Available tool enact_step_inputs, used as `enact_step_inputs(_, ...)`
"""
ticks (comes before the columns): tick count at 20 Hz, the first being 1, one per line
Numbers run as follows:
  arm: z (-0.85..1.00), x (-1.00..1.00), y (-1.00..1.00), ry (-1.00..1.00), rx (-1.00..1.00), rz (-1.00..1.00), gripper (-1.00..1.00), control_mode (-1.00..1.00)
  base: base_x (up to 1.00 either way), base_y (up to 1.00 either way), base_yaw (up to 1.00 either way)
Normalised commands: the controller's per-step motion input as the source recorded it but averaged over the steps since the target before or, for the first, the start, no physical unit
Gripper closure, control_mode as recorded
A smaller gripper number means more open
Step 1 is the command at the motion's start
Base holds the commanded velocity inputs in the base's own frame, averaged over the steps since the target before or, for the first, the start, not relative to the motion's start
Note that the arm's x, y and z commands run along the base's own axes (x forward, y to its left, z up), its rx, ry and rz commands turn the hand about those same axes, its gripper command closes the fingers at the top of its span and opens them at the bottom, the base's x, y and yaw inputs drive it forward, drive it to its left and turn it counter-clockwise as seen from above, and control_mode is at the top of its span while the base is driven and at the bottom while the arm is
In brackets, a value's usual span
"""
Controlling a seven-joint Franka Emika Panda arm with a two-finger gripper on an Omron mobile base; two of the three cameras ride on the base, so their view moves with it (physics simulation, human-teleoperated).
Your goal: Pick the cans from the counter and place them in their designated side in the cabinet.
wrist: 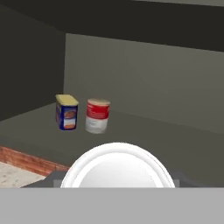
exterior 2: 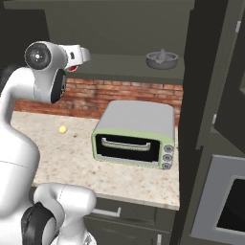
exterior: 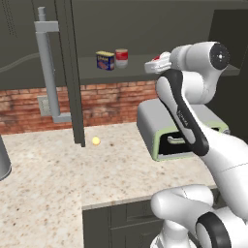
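- Holding the red can with white rim (wrist: 118, 168) looks like the point of this pose: the gripper (wrist: 118, 181) is clamped on it, one fingertip at each side, a grip across the round body that should keep it from slipping out sideways
- The can's round end faces the hand camera, so it seems tipped well over, probably because the hand reaches in level under the cabinet's low roof
- On the shelf (wrist: 144, 131) of the cabinet, the red-and-white can (wrist: 97, 116) stands upright just beside the blue-and-yellow tin (wrist: 67, 113), apart from it; I take that end as the side meant for cans and tins
- Further along the shelf, a grey juicer (exterior 2: 162, 60) likely marks the other side, for utensils
- Next, the held can calls for a spot near its fellow, turned upright before release; let go as it is, it could roll or knock the others
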Motion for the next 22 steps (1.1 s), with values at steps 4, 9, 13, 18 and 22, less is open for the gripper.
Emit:
enact_step_inputs(4,-0.06,0.27,0.00,0.03,0.00,0.01,1.00,-1.00,0.00,0.00,0.00)
enact_step_inputs(9,-0.03,0.29,0.00,0.03,0.00,0.01,1.00,-1.00,0.00,0.00,0.00)
enact_step_inputs(13,-0.03,0.31,0.02,0.02,0.00,0.01,1.00,-1.00,0.00,0.00,0.00)
enact_step_inputs(18,-0.06,0.29,0.04,0.01,0.00,0.01,1.00,-1.00,0.00,0.00,0.00)
enact_step_inputs(22,-0.07,0.28,0.04,0.01,-0.01,0.01,1.00,-1.00,0.00,0.00,0.00)
